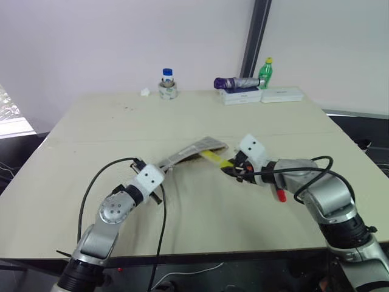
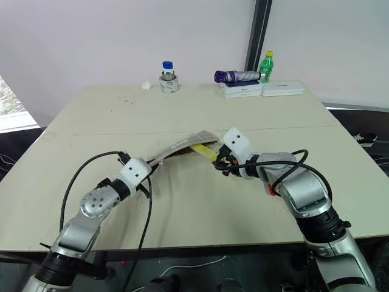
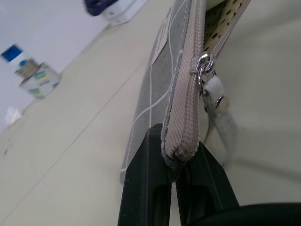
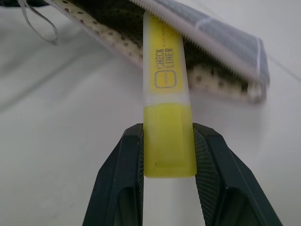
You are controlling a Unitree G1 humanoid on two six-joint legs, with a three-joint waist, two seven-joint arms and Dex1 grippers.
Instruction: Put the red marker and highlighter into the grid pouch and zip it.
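The grid pouch (image 1: 193,152) lies tilted in the middle of the table, grey with white lines, its zip partly open and its dotted lining (image 4: 207,80) showing. My left gripper (image 3: 173,162) is shut on the pouch's near end, just below the zip slider (image 3: 203,65) and its cord pull (image 3: 220,106). My right gripper (image 4: 168,162) is shut on the yellow highlighter (image 4: 167,117), whose far end reaches into the pouch's open mouth. The red marker (image 1: 281,194) lies on the table beneath my right forearm, mostly hidden.
At the table's far edge stand a blue-capped bottle (image 1: 168,84) in a tape roll, a purple folded umbrella (image 1: 234,82) on white boxes (image 1: 281,94), and a green bottle (image 1: 265,72). A small white scrap (image 1: 145,92) lies near the bottle.
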